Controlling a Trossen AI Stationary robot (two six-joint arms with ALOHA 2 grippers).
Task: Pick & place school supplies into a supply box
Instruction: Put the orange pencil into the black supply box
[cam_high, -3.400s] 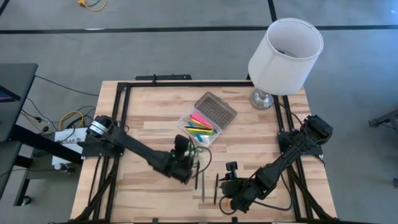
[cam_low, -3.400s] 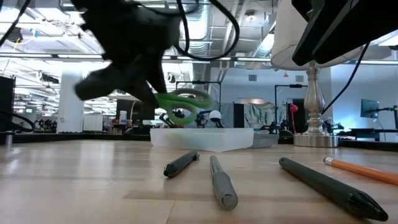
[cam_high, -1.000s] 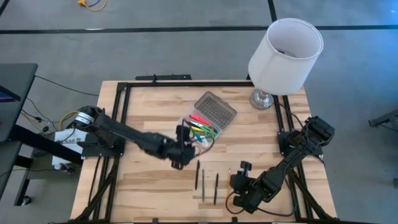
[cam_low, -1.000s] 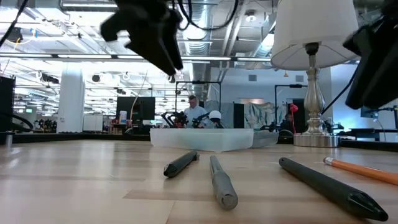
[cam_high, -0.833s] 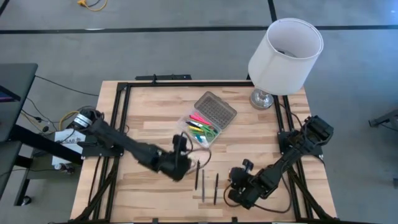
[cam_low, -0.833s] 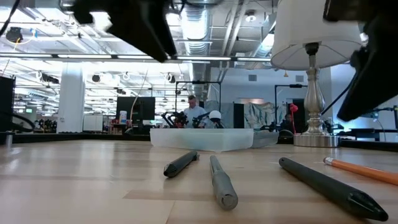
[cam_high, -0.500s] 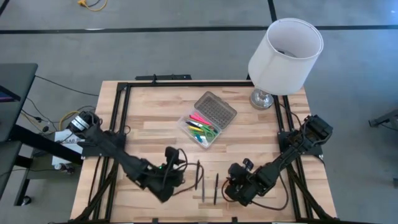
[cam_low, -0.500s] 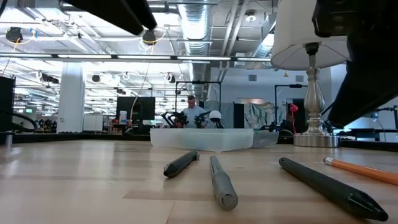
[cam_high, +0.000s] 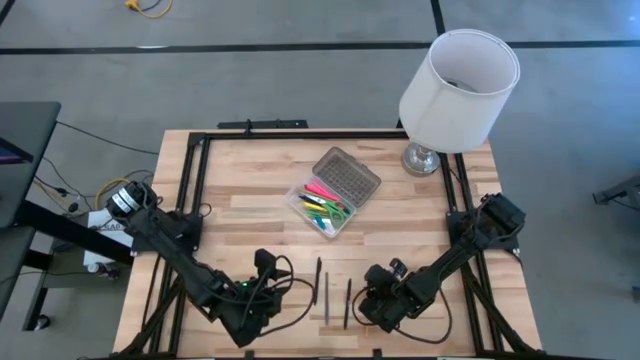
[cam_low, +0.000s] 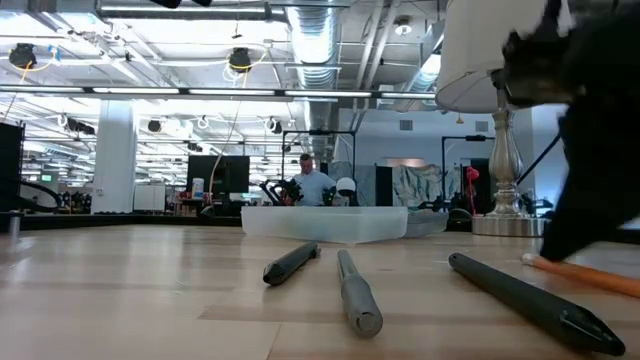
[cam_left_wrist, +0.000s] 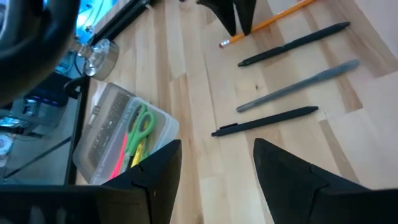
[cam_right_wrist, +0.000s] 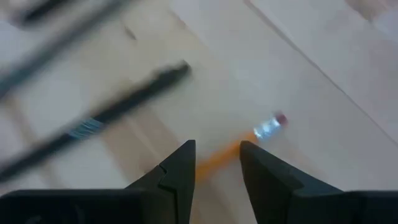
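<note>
**Right jaws over the orange pencil, three pens still loose on the worktop**

High view first: I see the supply box (cam_high: 326, 207), a small clear plastic case, sitting mid-worktop with its grey dot-textured lid (cam_high: 347, 176) hinged open toward the lamp (cam_high: 459, 80). Inside lie pink, yellow and green items, including the green-handled scissors (cam_left_wrist: 140, 124) (clearest in my left wrist view).

Near the front edge of the pale wooden worktop (cam_high: 240, 180), three slim dark pens lie roughly parallel, long axes running front to back: one (cam_high: 318, 277), a grey one (cam_high: 326, 299) and another (cam_high: 347, 301).

My right gripper (cam_high: 368, 305) sits low just beside them. Its wrist view shows the jaws parted, straddling the thin orange pencil (cam_right_wrist: 244, 145), whose metal ferrule and pink eraser point away from the fingers (cam_right_wrist: 177, 169).

My left gripper (cam_high: 262, 268) is at the front left, jaws open and empty, fingers (cam_left_wrist: 283, 171) aimed toward the pens.
</note>
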